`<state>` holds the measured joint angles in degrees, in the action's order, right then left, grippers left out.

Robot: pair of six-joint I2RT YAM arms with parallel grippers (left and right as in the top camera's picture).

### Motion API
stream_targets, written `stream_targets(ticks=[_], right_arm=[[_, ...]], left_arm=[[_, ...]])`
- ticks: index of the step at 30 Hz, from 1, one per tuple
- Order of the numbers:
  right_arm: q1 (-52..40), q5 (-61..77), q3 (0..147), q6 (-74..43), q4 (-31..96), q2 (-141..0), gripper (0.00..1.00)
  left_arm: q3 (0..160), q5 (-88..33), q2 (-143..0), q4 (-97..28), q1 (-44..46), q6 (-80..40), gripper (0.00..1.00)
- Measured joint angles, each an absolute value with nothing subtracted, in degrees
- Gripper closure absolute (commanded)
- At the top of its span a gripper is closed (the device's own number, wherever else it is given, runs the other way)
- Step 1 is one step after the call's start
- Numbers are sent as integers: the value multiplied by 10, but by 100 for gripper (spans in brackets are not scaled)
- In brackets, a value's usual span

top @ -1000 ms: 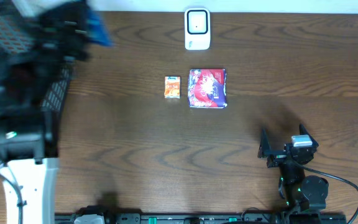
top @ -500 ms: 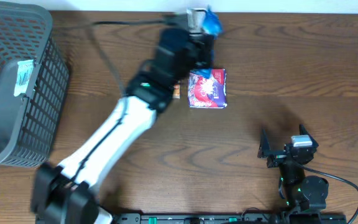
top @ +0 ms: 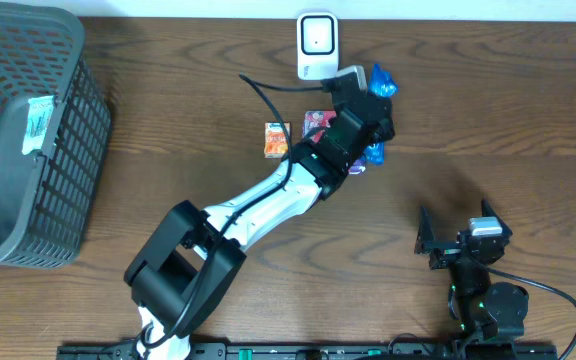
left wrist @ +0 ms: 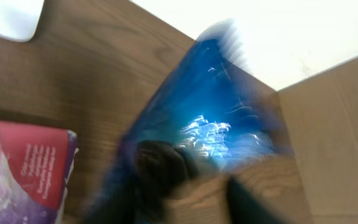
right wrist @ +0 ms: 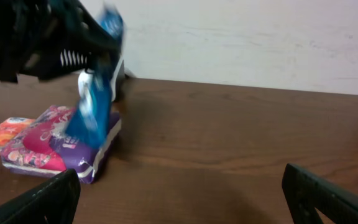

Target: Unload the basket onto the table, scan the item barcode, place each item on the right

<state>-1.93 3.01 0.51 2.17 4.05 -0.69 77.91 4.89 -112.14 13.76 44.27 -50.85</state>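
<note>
Left end effector [top: 372, 116] is hovering just right of the white scanner [top: 317, 45], at the far edge of the surface [top: 508, 110]. The blue packet [top: 382, 82] is sitting at its fingers, blurred in the left wrist view [left wrist: 210, 118], so whether the fingers are pinching it or spread off it cannot be told. From the right wrist view the blue packet [right wrist: 95, 93] is hanging upright, its lower end over the red and purple pack [right wrist: 48, 146]. That pack is lying flat on the surface, partly hidden under the left arm from overhead [top: 313, 122]. A small orange box [top: 276, 139] is lying just left of it. The left arm is stretching diagonally from the near edge up to the scanner. Right end effector [top: 455, 228] is resting near the front right, well apart from the items, fingers spread wide and gripping nothing. A dark mesh basket [top: 78, 170] with a white tag [top: 37, 118] is standing at the far left.
</note>
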Motion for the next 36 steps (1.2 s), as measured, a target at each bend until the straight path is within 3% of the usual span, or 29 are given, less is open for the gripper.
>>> stream_targets(ticks=[12, 19, 22, 25, 28, 36], right_arm=[[-19, 30, 5, 22, 41, -7, 1], [-19, 30, 5, 22, 41, -7, 1], [-19, 30, 5, 22, 41, -7, 1], [-19, 30, 5, 22, 40, -6, 1], [-19, 30, 5, 22, 40, -7, 1], [-19, 30, 5, 22, 40, -7, 1]], left_arm=[[779, 55, -1103, 172, 438, -434, 31], [782, 60, -976, 65, 388, -318, 31], [785, 63, -913, -54, 341, -266, 29], [786, 63, -859, -179, 273, -231, 16], [784, 64, -818, -260, 197, -215, 15], [784, -21, -692, -279, 10, -138, 15]])
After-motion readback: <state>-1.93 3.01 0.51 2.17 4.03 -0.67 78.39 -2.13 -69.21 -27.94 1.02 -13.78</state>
